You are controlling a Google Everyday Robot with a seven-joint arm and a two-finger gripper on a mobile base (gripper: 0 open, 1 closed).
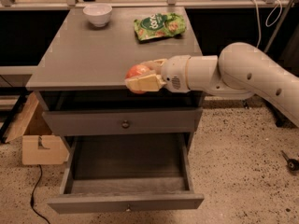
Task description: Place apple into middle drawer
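The scene is being viewed through a single camera, which is being held high in front of the table (93, 55) and tilted downward at a middling distance. The table top is being shown toward 12 o'clock and the open middle drawer (126, 162) toward 6 o'clock, its inside being looked into from above. The arm (243, 73) is being framed from 3 o'clock. The gripper (141, 77) is being seen near the centre, at the table's front edge, clamped on the apple (135, 71).

My cream gripper (140, 74), centre frame, clasps red-orange, yellow-blushed apple (135, 71). Middle drawer (125, 202), lower centre: plain grey. Snack bag (159, 26) green; bowl (97, 14) white; floor (236, 171) speckled beige.
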